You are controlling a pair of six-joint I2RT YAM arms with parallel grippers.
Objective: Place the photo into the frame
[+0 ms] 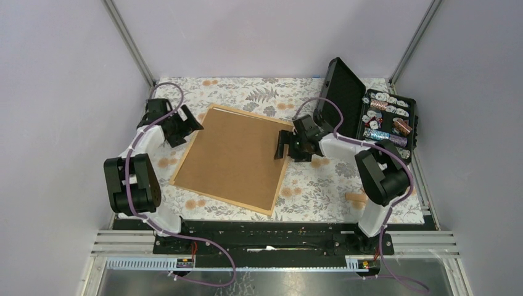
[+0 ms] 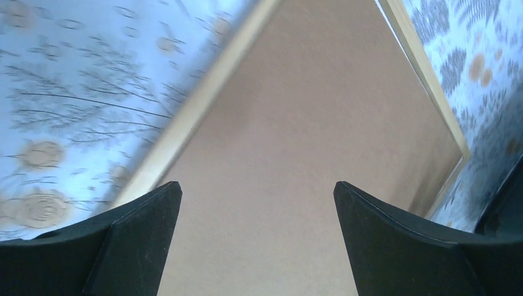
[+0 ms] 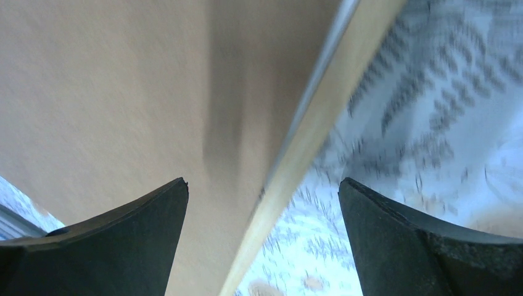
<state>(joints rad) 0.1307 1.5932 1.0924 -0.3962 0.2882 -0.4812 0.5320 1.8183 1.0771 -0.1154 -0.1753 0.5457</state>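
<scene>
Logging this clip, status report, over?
Open, empty: left gripper, right gripper, at edges of the frame. Brown backing board up; photo not seen. Open black case off right, nothing blocking.

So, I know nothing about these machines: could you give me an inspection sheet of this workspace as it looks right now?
Surface: floral-print tablecloth, lying flat.
Job's things: thin light-wood rectangular picture frame lies flat mid-table, with a plain brown backing board filling it; photo: nothing seen.
Clutter: open black hard case at the right rear, with small parts in its tray; small wooden piece on the cloth by the right arm.
Grippers: left pincer open over the board near the frame's left edge; right pincer open over the frame's right edge; neither holds anything.
Cables: purple cables run along both arms.
Surroundings: pale grey walls, aluminium corner posts.
</scene>
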